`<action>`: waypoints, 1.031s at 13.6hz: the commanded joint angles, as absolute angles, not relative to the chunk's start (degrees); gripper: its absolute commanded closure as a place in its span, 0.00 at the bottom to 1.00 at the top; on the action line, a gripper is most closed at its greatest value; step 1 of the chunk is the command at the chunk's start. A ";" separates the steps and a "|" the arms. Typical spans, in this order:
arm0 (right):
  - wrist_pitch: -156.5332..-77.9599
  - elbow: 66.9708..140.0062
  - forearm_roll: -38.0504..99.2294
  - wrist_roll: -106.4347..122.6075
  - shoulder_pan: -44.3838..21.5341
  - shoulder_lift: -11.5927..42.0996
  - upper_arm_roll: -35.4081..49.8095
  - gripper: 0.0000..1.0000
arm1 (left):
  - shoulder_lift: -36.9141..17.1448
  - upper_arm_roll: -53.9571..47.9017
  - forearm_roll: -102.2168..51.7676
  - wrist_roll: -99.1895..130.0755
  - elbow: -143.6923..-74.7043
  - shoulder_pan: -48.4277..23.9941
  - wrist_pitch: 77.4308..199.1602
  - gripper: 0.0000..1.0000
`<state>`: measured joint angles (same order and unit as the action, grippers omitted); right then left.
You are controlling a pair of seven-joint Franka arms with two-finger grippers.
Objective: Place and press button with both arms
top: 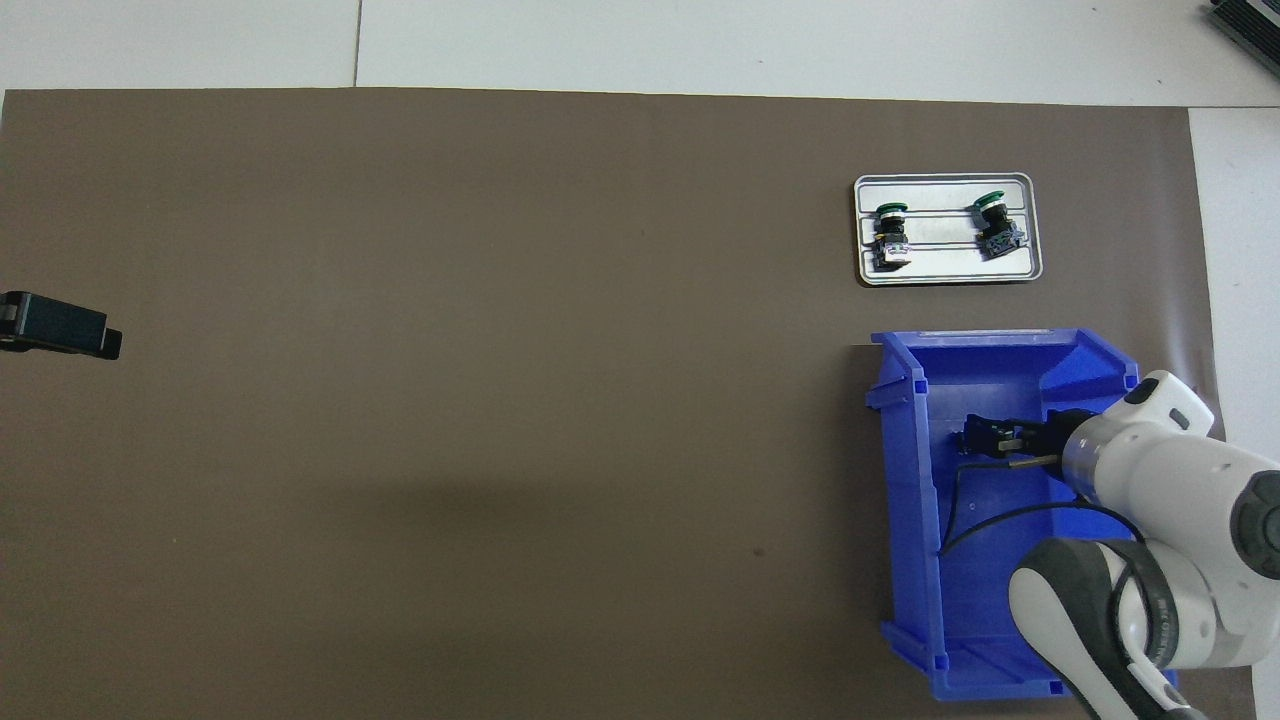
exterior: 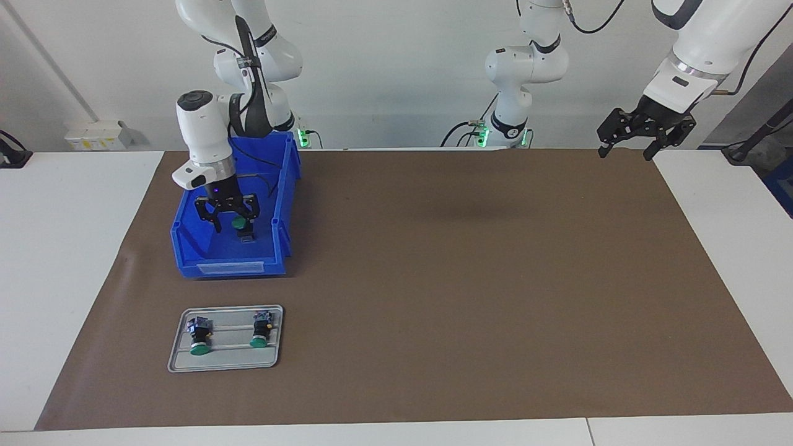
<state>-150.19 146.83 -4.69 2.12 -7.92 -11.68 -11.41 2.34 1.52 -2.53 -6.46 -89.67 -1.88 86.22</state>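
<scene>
1. Three green-capped buttons show in the facing view: one button (exterior: 240, 224) in the blue bin (exterior: 230, 267), plus two tray buttons (exterior: 199, 337) lying side by side on the grey tray (exterior: 224, 362).
2. Two arms here. The right gripper (exterior: 232, 223) is down inside the bin, fingers spread, the green cap sitting between them; whether they touch it, I can't tell.
3. One bin, one tray: the tray sits farther from the robots than the bin, both toward the right arm's end of the brown mat (exterior: 464, 279).
4. The left gripper (exterior: 627, 150) waits, raised over the mat's edge at its own end, fingers spread, holding nothing.
5. Over to the overhead view: two buttons count clearly on the tray (top: 948, 277); the bin's button is hidden under the right gripper (top: 985, 440).
6. One bin (top: 905, 500) again, the right arm reaching into it.
7. Only the left gripper's tip (top: 62, 327) shows at the picture's edge.
</scene>
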 commanded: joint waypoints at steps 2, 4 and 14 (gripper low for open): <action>-131.18 132.14 -3.43 -1.83 -8.00 -12.75 -10.90 0.00 | 3.78 1.14 -1.67 -5.80 -91.23 -1.41 85.96 0.00; -122.13 123.97 -3.43 -2.81 -8.00 -11.52 -10.90 0.00 | 3.87 1.14 -1.67 -5.80 -91.23 -1.41 85.96 0.00; -84.90 84.90 1.23 -4.04 -5.36 1.05 -10.99 0.00 | 3.87 1.14 -1.67 -5.80 -91.23 -1.49 85.96 0.00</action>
